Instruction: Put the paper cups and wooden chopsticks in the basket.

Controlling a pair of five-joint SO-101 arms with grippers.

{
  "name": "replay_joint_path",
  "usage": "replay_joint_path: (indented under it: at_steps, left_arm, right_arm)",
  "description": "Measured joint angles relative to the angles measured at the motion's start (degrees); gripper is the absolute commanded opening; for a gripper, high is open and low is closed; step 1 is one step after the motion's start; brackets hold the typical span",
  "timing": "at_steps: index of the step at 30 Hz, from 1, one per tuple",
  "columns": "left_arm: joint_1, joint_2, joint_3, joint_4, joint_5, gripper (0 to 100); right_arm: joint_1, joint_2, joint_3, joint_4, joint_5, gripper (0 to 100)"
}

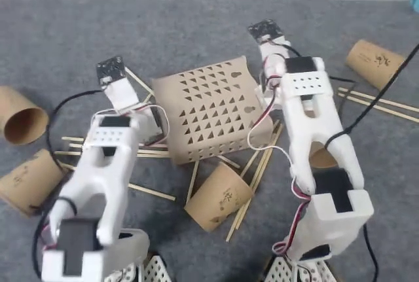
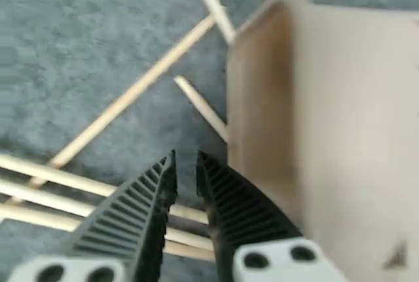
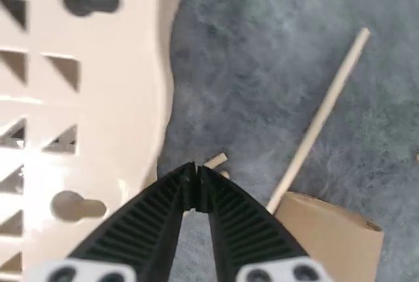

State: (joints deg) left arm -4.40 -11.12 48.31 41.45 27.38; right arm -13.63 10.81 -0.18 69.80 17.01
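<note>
The beige perforated basket (image 1: 209, 108) lies overturned mid-table. My left gripper (image 1: 154, 127) is at the basket's left wall (image 2: 327, 131). Its jaws are shut to a thin slit with nothing between them (image 2: 185, 164), above several wooden chopsticks (image 2: 85, 190). My right gripper (image 1: 270, 102) is by the basket's right side (image 3: 85, 99). It is shut (image 3: 196, 172), and a chopstick end (image 3: 216, 161) lies just past its tips. A longer chopstick (image 3: 321, 118) and a paper cup (image 3: 327, 229) lie close by. Other cups lie at the left (image 1: 23, 115), lower left (image 1: 29, 180), centre front (image 1: 219, 197) and far right (image 1: 373, 63).
Chopsticks are scattered left of the basket (image 1: 98, 148), in front of it (image 1: 255, 171) and to the right (image 1: 380, 102). Another cup (image 1: 321, 156) lies partly under the right arm. Grey carpet covers the table, with bare room behind the basket.
</note>
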Motion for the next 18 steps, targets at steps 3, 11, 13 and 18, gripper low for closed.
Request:
replay_joint_path:
  at_steps: [3, 11, 13, 18]
  left_arm:
    - [-0.6, 3.1, -1.9, 0.5, 0.0, 5]
    - [-3.5, 3.3, -2.5, 0.5, 0.0, 5]
    - [-6.3, 3.3, -3.4, 1.0, 0.1, 5]
    - [-9.3, 3.3, -4.9, 4.2, 0.3, 5]
  right_arm:
    - [-3.1, -4.0, 0.0, 0.1, 0.0, 0.9]
    - [-14.7, -10.5, 0.0, 4.0, 7.6, 1.0]
    - [-13.5, -12.0, -1.0, 5.5, 7.8, 1.3]
    - [-5.1, -14.9, -3.6, 9.7, 8.2, 8.6]
